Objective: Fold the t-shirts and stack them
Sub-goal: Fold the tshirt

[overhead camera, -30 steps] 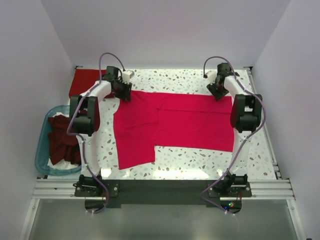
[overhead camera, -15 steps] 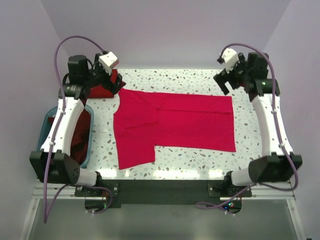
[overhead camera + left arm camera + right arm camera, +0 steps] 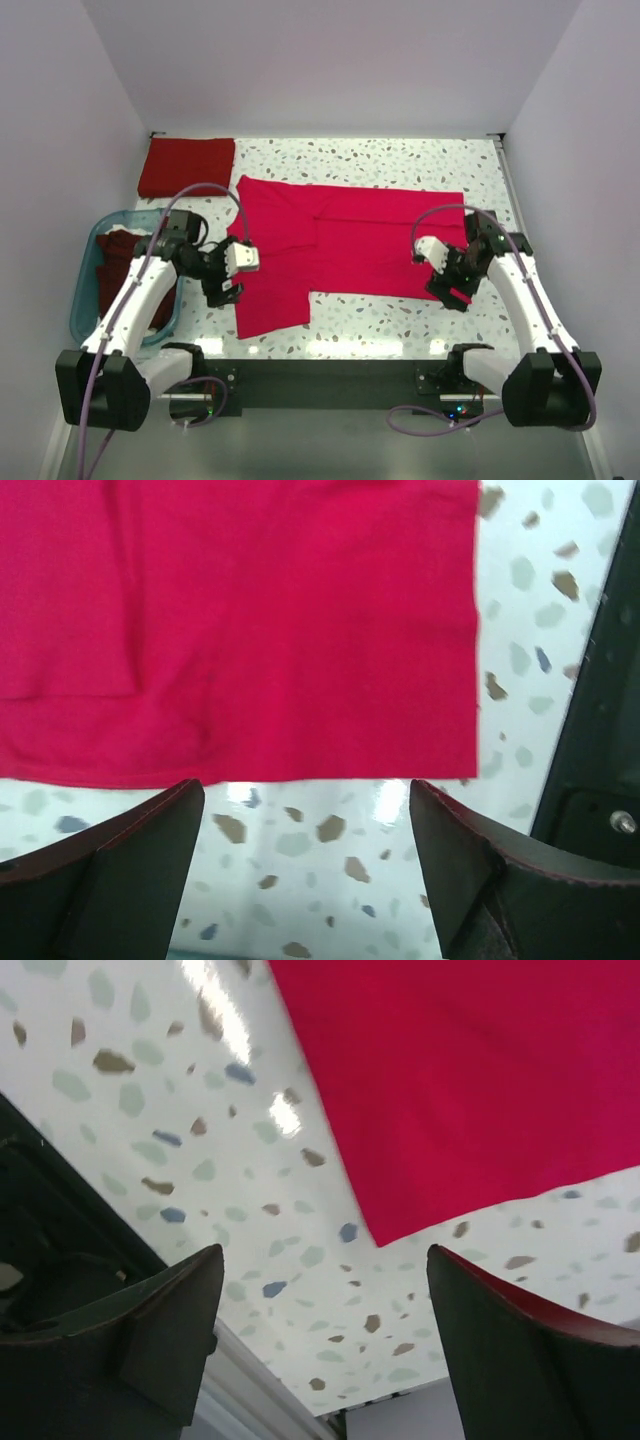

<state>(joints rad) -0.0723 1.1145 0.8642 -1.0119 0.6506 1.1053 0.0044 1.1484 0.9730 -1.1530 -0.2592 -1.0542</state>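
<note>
You're lining up both grippers on the shirt, which is lying flat mid-table. The left gripper is hovering just off its left edge and the right gripper by its near-right corner, both spread wide and holding nothing. Both arms are reaching low, elbows outward. I'd descend straight, pinching one layer only.

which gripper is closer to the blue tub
Left. The left gripper is at the spread shirt's near-left edge, a short way right of the tub. The right gripper is at the shirt's near-right corner, on the far side from the tub.
</note>
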